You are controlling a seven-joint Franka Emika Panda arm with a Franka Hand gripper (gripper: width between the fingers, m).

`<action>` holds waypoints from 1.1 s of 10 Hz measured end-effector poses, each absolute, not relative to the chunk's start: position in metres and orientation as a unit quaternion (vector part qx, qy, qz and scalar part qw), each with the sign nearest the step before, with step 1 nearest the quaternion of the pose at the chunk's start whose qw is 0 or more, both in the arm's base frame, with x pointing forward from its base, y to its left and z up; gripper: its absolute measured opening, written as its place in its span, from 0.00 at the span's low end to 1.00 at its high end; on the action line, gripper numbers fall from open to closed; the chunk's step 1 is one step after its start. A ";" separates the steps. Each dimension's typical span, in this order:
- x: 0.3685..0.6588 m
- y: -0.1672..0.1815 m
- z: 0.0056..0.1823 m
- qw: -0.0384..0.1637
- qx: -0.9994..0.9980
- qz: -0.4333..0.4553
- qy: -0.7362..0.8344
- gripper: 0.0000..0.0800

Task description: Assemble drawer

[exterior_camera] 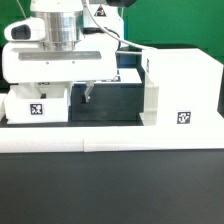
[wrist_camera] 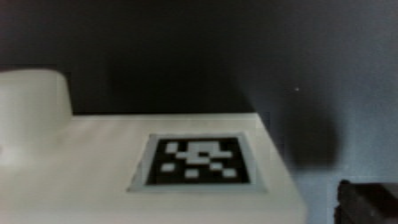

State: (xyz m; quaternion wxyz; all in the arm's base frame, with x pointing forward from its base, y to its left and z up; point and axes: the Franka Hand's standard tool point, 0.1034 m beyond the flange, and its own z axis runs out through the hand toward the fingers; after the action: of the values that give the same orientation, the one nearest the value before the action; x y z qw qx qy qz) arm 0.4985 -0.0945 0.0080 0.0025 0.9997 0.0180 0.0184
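The arm hangs low over a white tray (exterior_camera: pixel 37 108) at the exterior view's left. A tall white shell (exterior_camera: pixel 180 90) stands at the right, apart from the tray, both behind the border wall (exterior_camera: pixel 110 148). The wrist view shows a tag (wrist_camera: pixel 199 160) close up, near a knob (wrist_camera: pixel 32 100). The gripper (exterior_camera: pixel 84 98) is apart.

The drawer shell (exterior_camera: pixel 185 85) and tray (exterior_camera: pixel 18 108) look like smooth white plastic with a dull sheen. The table (exterior_camera: pixel 110 195) is matt black.
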 end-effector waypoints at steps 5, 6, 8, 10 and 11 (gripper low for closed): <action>0.498 -0.094 0.007 0.004 1.000 0.019 0.018 0.24; 0.498 -0.094 0.007 0.004 1.000 0.019 0.018 0.08; 0.498 -0.094 0.007 0.004 1.000 0.020 0.018 0.05; 0.498 -0.094 0.007 0.004 1.000 0.020 0.018 0.05; 0.498 -0.094 0.007 0.004 1.000 0.020 0.018 0.05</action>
State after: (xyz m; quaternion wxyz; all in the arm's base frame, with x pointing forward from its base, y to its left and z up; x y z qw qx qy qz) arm 0.4976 -0.0941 0.0072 0.0036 0.9996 0.0184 0.0195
